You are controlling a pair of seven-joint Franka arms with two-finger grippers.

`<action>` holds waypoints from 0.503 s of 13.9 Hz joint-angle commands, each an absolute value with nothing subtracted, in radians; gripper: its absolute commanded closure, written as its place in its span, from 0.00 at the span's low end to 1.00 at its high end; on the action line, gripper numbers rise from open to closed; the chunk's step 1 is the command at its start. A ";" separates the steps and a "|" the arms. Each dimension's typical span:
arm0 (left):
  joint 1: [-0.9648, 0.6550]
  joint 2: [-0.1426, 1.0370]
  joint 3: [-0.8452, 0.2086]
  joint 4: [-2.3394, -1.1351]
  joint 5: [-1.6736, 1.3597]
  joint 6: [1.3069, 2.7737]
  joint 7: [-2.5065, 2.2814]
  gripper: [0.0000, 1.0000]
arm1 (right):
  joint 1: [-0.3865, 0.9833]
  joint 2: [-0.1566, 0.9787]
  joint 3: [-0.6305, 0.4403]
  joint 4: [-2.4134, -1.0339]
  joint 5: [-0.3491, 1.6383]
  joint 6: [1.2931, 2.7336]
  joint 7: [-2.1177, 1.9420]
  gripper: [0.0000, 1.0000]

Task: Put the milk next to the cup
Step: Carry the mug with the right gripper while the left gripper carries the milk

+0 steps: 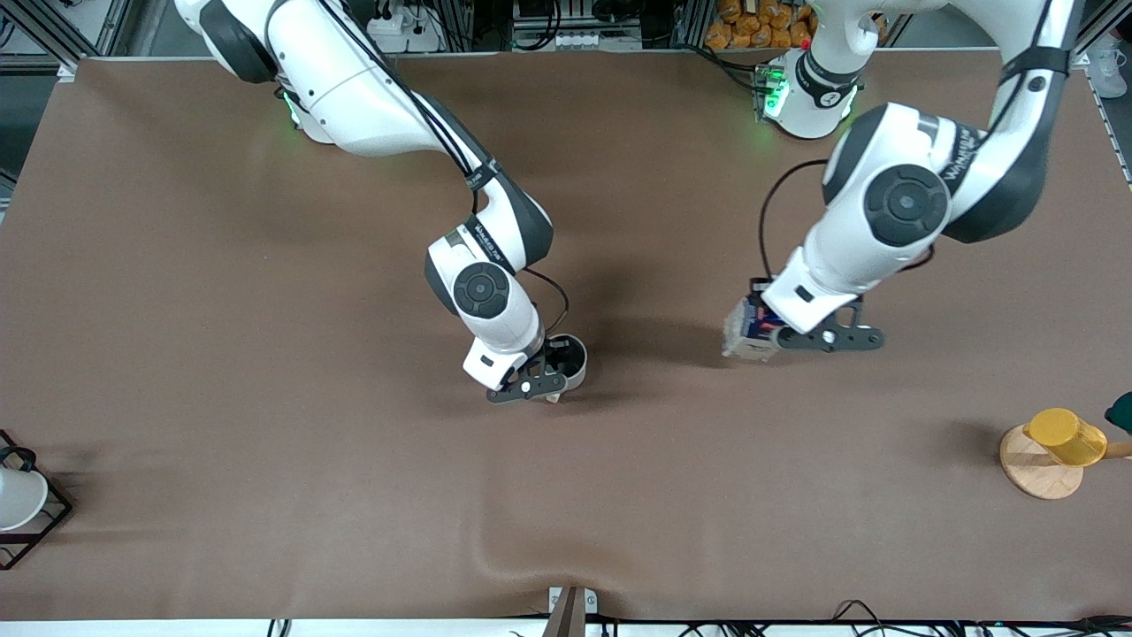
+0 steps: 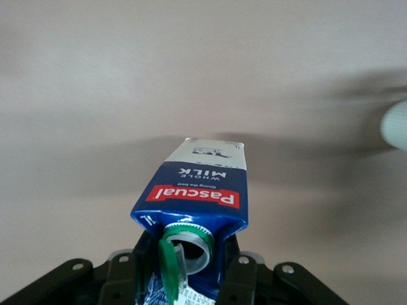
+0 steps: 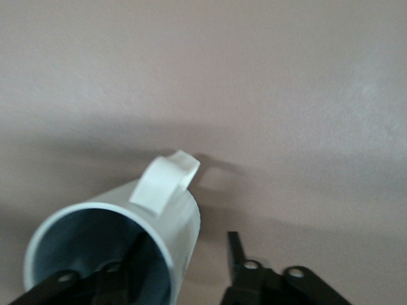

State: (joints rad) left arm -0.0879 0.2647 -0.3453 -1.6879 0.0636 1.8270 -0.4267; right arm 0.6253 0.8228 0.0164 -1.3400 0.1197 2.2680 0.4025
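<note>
The milk [image 1: 745,329], a dark blue carton with a red label band and whitish base, hangs tilted in my left gripper [image 1: 762,333], over the table toward the left arm's end. In the left wrist view my left gripper [image 2: 187,270] is shut on the milk [image 2: 197,190] near its top, and the green cap [image 2: 168,264] is flipped open. The cup [image 1: 568,358], an off-white mug with a grey inside, stands mid-table. My right gripper [image 1: 541,376] is at its rim. In the right wrist view my right gripper [image 3: 181,270] is open, one finger inside the cup [image 3: 159,219], the other finger [image 3: 236,257] outside and clear of the wall.
A yellow cup [image 1: 1066,436] hangs on a wooden mug stand with a round base at the left arm's end, near the front camera. A white object sits in a black wire rack [image 1: 35,522] at the right arm's end. Brown table [image 1: 265,354] lies bare between the cup and the milk.
</note>
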 commanded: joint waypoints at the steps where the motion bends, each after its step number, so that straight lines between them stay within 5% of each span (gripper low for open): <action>1: -0.124 0.267 -0.339 -1.649 0.012 1.798 -0.468 0.55 | 0.623 0.724 0.011 -1.348 0.147 2.162 0.414 0.00; 7: -0.296 0.345 -0.337 -1.565 0.005 1.801 -0.656 0.54 | 0.484 0.582 0.012 -1.356 0.149 1.962 0.451 0.00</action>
